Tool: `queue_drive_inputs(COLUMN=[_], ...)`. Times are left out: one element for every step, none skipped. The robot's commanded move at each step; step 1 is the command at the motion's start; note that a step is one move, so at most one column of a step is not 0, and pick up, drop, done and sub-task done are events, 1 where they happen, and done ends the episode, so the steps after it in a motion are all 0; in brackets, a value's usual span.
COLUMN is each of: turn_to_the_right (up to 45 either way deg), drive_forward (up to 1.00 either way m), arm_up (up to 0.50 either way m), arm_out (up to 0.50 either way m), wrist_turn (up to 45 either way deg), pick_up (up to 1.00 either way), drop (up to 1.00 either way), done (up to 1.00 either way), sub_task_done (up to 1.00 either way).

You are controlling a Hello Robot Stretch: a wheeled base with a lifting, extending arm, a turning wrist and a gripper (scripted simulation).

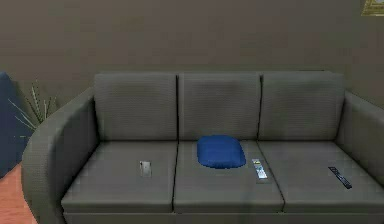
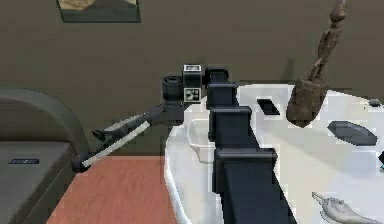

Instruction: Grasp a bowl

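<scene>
A dark grey three-seat fabric sofa (image 1: pixel 220 110) stood against a grey-brown wall in the forward view. A deep blue soft cushion (image 1: pixel 220 152) lay on its middle seat and a small grey flat device (image 1: pixel 145 168) on the seat toward the view's left. A slim pale remote-like bar (image 1: pixel 260 170) rested at the seam just beside the cushion, and a darker slim bar (image 1: pixel 340 177) lay on the seat toward the right. A spiky green plant (image 1: pixel 35 108) rose beyond the sofa's left armrest. In the arm side view, the dark square-section arm (image 2: pixel 245 165) reached up across a round white table (image 2: pixel 300 160) on a reddish-brown floor (image 2: pixel 120 195). At its far end sat the white marker squares (image 2: pixel 192 85), and from there the dark gripper (image 2: pixel 90 150) slanted down to the left, its thin fingers (image 2: pixel 125 127) ending near the sofa's rounded armrest. Whether they gripped anything could not be told. A small white cup-like vessel (image 2: pixel 203 150), too small to be called the bowl with certainty, stood at the table's left edge, just beside the arm. A tall brown carved statue (image 2: pixel 315 80) and a dark flat object (image 2: pixel 350 130) also stood on the table, with a pale grey utensil-like shape (image 2: pixel 338 208) near its lower right.
</scene>
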Motion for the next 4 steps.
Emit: queue_drive_inputs(turn_to_the_right=[0.0,0.0,0.0,0.0], drive_forward=[0.0,0.0,0.0,0.0], arm_up=[0.0,0.0,0.0,-0.14], arm_out=[0.0,0.0,0.0,0.0], wrist_turn=[45.0,45.0,6.0,0.0], pick_up=[0.0,0.0,0.0,0.0], drop=[0.0,0.0,0.0,0.0], done=[0.0,0.0,0.0,0.0], sub_task_done=[0.0,0.0,0.0,0.0])
